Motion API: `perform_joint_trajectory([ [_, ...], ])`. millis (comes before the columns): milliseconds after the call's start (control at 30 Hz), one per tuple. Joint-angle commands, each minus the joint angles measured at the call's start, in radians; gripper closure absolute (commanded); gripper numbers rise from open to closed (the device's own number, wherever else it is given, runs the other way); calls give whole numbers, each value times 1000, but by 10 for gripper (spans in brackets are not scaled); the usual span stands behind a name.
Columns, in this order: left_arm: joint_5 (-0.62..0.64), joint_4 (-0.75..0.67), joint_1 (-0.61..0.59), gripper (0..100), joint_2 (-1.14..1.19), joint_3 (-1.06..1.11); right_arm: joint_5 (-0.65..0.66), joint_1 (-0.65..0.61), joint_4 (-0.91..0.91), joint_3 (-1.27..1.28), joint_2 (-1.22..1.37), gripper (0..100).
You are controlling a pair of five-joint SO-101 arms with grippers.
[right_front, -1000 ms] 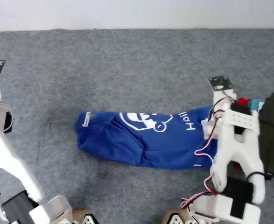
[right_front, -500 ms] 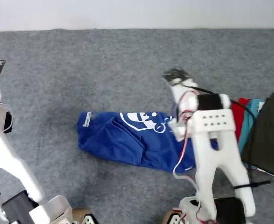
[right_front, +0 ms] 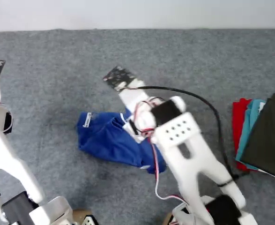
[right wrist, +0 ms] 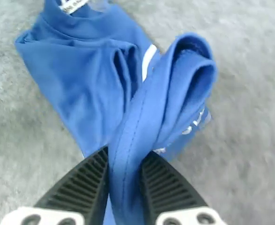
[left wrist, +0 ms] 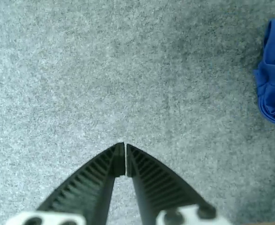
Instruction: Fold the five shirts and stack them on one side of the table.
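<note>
Right gripper (right wrist: 125, 157): fingers clamped on raised fold of blue shirt (right_front: 104, 140), cloth bunched between jaws. Shirt lies crumpled at centre of table (right_front: 184, 61), collar label toward left arm. Left gripper (left wrist: 125, 149): fingers closed tip to tip, empty, above bare grey surface near shirt. Stack of folded shirts (right_front: 263, 140) at right table edge.

Far side and strip between left arm and shirt (right_front: 53, 61) bare: open passage. Mid-bench blocked by bunched blue shirt (right_front: 102, 140), right arm (right_front: 184, 140) slanting over it, cable (right_front: 207, 105) looping behind. Right edge taken by stack of folded shirts (right_front: 259, 136). Open strip between arm and stack.
</note>
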Motion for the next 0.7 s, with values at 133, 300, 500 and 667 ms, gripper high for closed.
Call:
perform_joint_trajectory([
  [133, 6, -2, 8, 986, -40, -44, -9, -94, -91, -167, 205, 989],
  [300, 6, -3, 8, 986, -40, -42, -9, -125, -82, -327, 372, 989],
  [500, 6, -20, 5, 986, -40, -42, -8, -143, -65, -514, 568, 983],
  [667, 6, -23, 5, 986, -40, -42, -8, -176, 58, -700, 690, 825],
])
